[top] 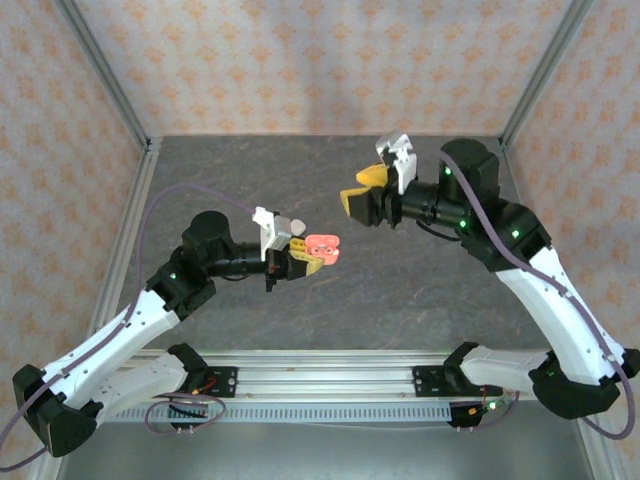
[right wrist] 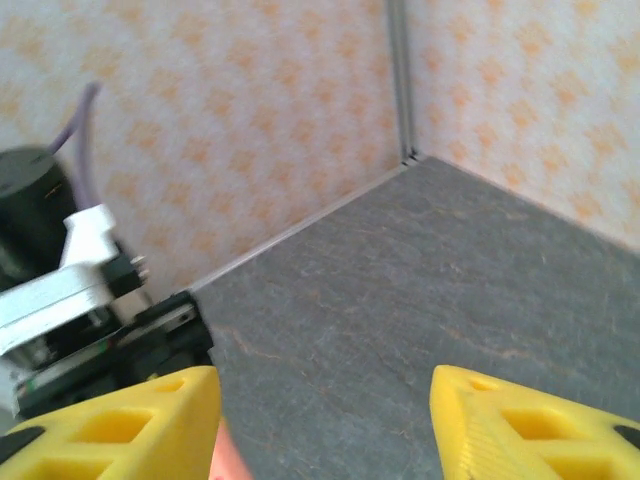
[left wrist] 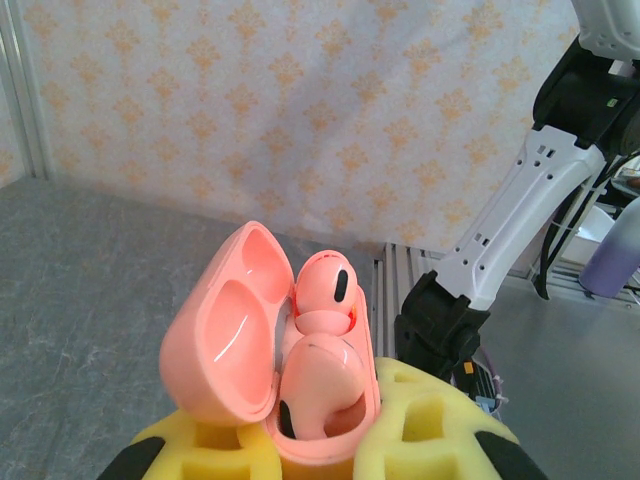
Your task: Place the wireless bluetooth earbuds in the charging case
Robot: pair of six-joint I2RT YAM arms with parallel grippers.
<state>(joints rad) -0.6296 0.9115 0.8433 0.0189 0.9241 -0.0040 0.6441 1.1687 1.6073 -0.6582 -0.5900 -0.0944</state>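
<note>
Around gray tbl, patterned walls

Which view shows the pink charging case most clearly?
Left wrist view: the case is close and open, pink earbuds inside. The top external view gives a small pink patch; the right wrist view, perhaps a blurred pink sliver.

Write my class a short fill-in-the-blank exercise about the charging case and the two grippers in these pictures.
1. The left gripper is shut on a ___ charging case.
2. The case's lid stands ___, with earbuds in it.
3. The right gripper has fingers coloured ___.
Missing words: pink; open; yellow.
</note>
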